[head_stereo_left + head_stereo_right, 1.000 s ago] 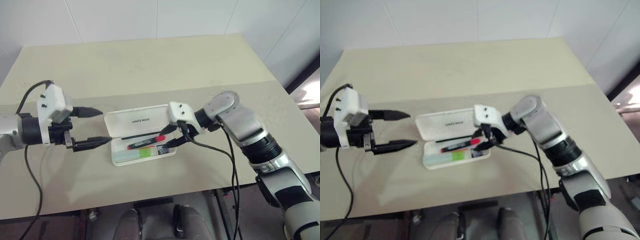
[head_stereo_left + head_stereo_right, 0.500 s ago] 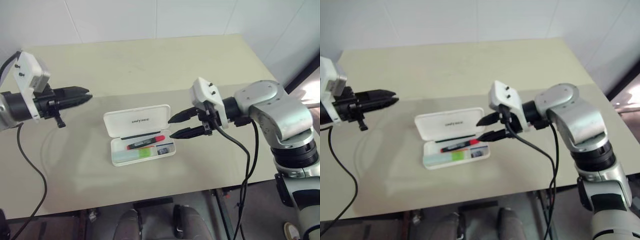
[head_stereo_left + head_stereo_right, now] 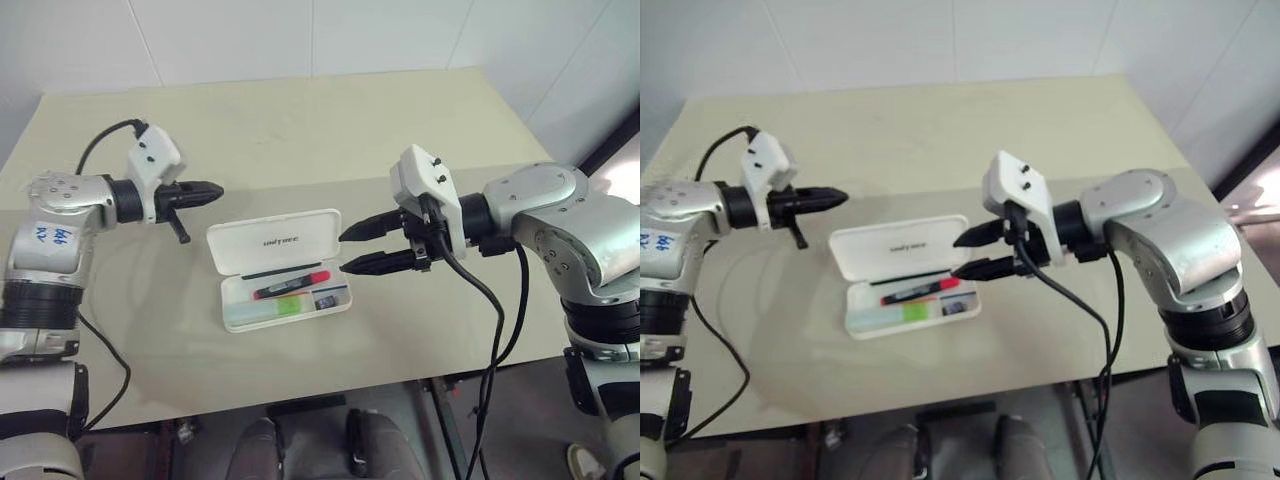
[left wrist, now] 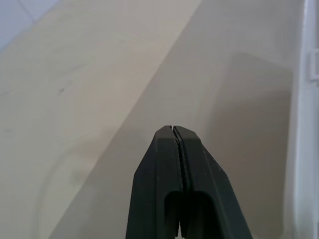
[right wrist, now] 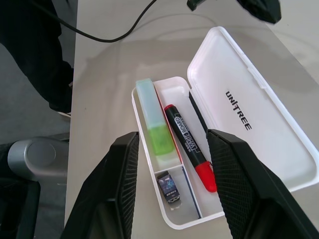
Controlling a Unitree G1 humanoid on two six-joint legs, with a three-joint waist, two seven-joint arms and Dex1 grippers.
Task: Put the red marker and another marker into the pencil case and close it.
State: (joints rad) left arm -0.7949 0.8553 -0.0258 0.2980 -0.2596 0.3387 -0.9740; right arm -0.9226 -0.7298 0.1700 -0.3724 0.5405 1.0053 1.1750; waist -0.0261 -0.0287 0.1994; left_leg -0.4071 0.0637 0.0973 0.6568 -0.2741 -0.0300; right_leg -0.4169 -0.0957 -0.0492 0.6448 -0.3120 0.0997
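The pencil case [image 3: 280, 268] lay open on the beige counter [image 3: 300, 130], its long axis running across the robot's front. The lid [image 3: 272, 240], marked with dark lettering, was folded back flat on the far side of the tray [image 3: 235, 318].

The red marker [image 3: 291, 285] lay inside the tray along the case's long axis, its black barrel toward the robot's left and its red cap pointing toward the robot's right. The other marker [image 3: 275, 309], with pale body and green cap, lay parallel just beside it on the near side, its green end likewise toward the right. A small dark object [image 5: 170, 188] sat in the compartment at the tray's right end.

The left hand [image 3: 205, 189] hung above the counter just left of the lid's far corner, fingers pressed together, holding nothing and pointing toward the right. The right hand [image 3: 352, 249] hovered just off the case's right end, pointing left, its fingers [image 5: 115, 179] apart and empty.
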